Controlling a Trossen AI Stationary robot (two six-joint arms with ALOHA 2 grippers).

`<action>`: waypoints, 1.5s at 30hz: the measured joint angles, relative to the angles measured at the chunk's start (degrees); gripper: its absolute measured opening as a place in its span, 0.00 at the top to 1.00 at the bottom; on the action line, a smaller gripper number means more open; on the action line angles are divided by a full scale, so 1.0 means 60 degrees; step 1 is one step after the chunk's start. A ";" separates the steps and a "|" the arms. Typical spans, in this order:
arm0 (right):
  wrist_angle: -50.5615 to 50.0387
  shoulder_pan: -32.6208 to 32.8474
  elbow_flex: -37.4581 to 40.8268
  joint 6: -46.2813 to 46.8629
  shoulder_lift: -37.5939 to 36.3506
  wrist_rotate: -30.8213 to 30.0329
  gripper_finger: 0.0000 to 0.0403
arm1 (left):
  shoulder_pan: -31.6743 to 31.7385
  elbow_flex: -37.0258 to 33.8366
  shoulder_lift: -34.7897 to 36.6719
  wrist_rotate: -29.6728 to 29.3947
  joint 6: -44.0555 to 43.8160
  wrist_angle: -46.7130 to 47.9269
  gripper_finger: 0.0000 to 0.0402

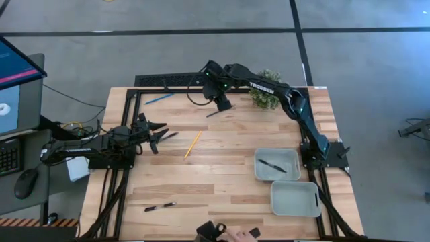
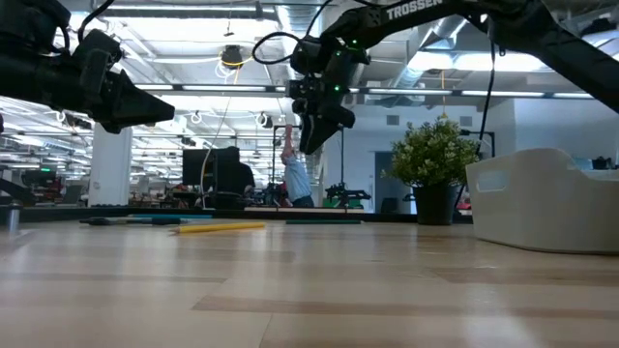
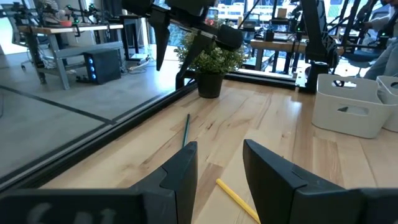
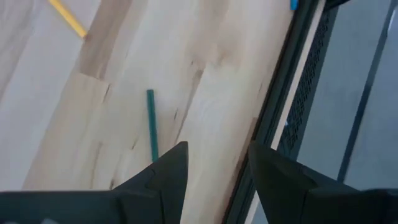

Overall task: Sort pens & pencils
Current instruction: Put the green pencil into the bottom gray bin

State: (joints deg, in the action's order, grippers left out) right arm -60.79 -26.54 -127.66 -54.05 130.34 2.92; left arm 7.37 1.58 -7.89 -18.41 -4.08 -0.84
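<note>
My right gripper [image 1: 222, 104] is open and hovers above the table's far part [image 2: 317, 121]. Just below and in front of its fingertips [image 4: 214, 168] a dark pen [image 4: 151, 132] lies flat on the wood [image 1: 216, 112]. My left gripper [image 1: 157, 135] is open near the left edge [image 3: 217, 171], off the table. A second dark pen [image 1: 168, 136] lies just beyond its fingertips. The yellow pencil [image 1: 193, 144] lies flat at mid-table [image 3: 237, 200]. The blue pencil [image 1: 159, 99] lies by the far left corner. Another pen [image 1: 272, 165] lies in a tray, and one more [image 1: 160, 206] lies near the near edge.
Two grey trays sit on the right, the farther one [image 1: 292, 156] and the nearer one [image 1: 295, 199]. A potted plant [image 1: 267, 99] stands at the far edge beside my right arm. A person's hand [image 1: 235, 235] shows at the near edge. A black frame rail [image 4: 273, 124] borders the table.
</note>
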 joint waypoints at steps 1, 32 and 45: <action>-0.0025 0.0037 0.0000 0.0301 -0.0003 0.0000 0.53 | -0.0001 0.0000 0.0001 -0.0001 0.0000 0.0000 0.70; -0.0487 -0.0100 0.1180 0.1354 0.0063 0.0007 0.55 | 0.0000 0.0000 0.0000 0.0002 0.0066 0.0000 0.70; -0.0510 -0.0325 0.1180 0.1216 0.0063 0.0002 0.56 | 0.0000 0.0000 0.0000 0.0002 0.0069 0.0000 0.70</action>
State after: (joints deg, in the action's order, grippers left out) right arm -63.85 -28.49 -120.57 -46.76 130.72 2.93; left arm 7.38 1.58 -7.89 -18.39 -3.66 -0.84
